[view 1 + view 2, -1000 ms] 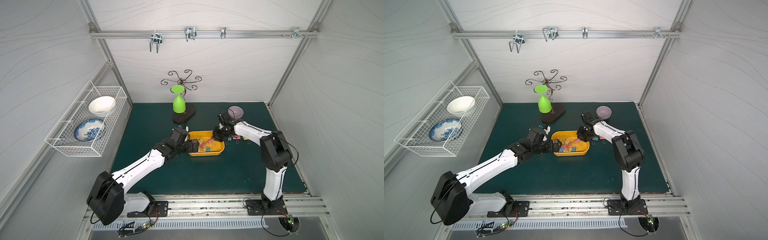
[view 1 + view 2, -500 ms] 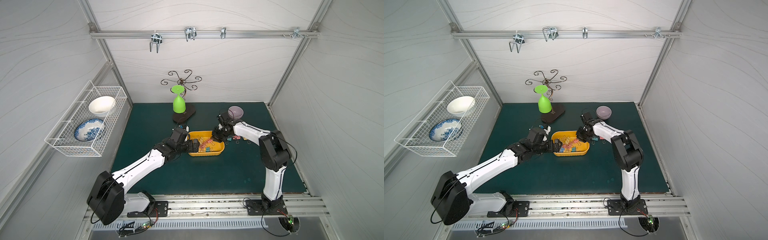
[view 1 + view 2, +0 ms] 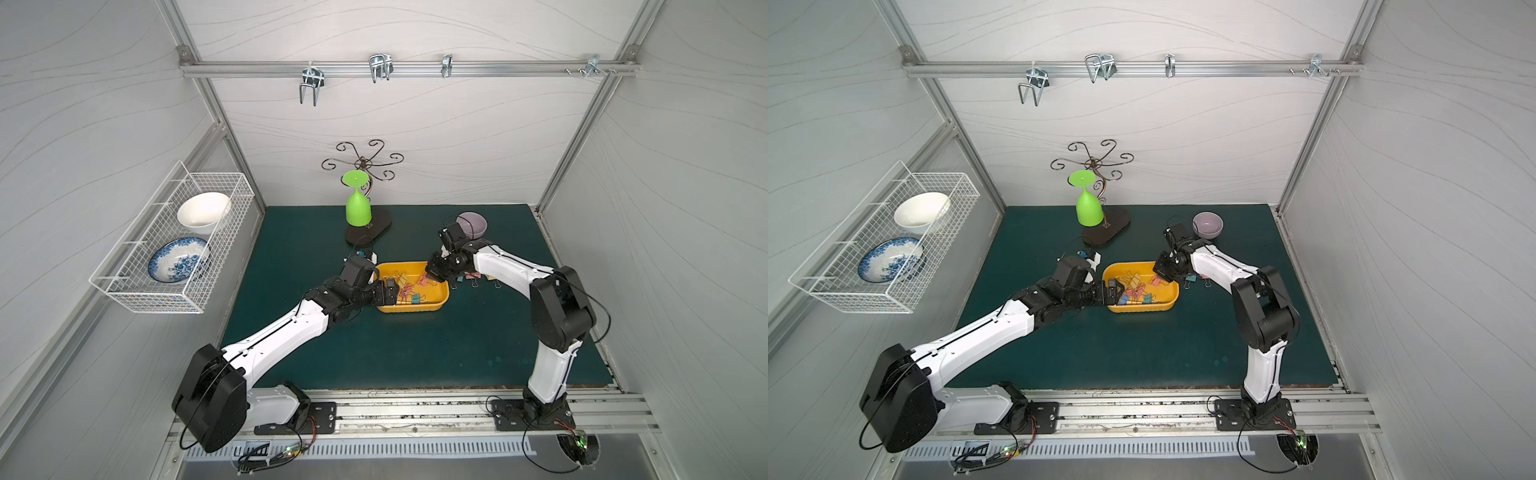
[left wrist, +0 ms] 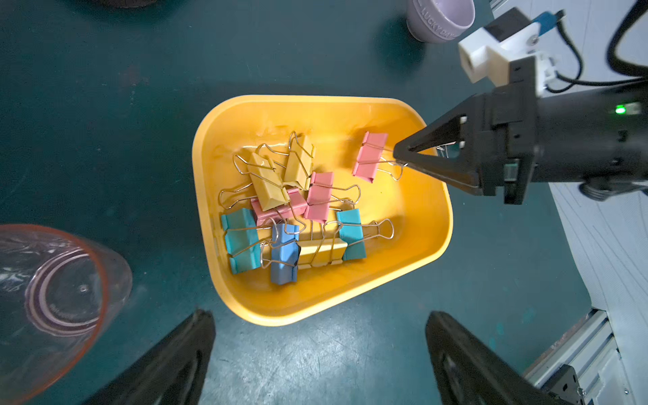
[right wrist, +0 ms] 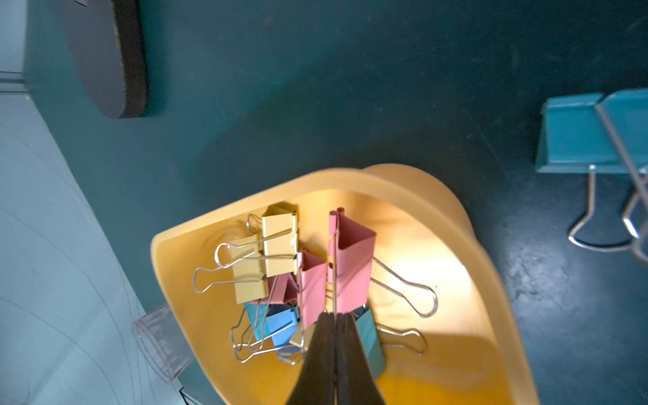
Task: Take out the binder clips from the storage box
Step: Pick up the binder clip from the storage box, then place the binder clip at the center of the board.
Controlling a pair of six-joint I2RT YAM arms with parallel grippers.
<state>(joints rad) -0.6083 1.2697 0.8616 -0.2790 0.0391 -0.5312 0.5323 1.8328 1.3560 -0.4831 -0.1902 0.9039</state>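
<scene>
**Right gripper pinches a pink clip in the yellow tub**

The shallow yellow-orange plastic tub (image 3: 415, 308) sits near the middle of the dark green mat (image 3: 374, 353), with an arm reaching in at each end. The right gripper (image 4: 399, 158) has its black fingers pressed together on one silver wire handle of a pink binder clip (image 4: 371, 154). That clip is apart from the others, at the tub's right end and close to the wall. The right wrist view shows the wire running straight from the closed tips up to the clip's body. I can't tell whether the clip touches the tub floor.

The other binder clips (image 4: 291, 210) are tangled in a heap further along the tub floor, toward the left arm's end. They are yellow, pink, teal and blue, with their handles crossing one another.

The left gripper (image 3: 390, 291) hangs over the tub's left end with its jaws spread wide and nothing between them.

A few loose clips (image 3: 473, 277) lie on the mat just to the right of the tub, partly under the right arm. A small lilac bowl (image 3: 471, 224) stands behind them. A clear plastic cup with an orange rim (image 4: 52, 291) stands on the mat near the tub. At the back, an upside-down green goblet (image 3: 358, 208) is at a curly dark wire stand (image 3: 365, 160).
</scene>
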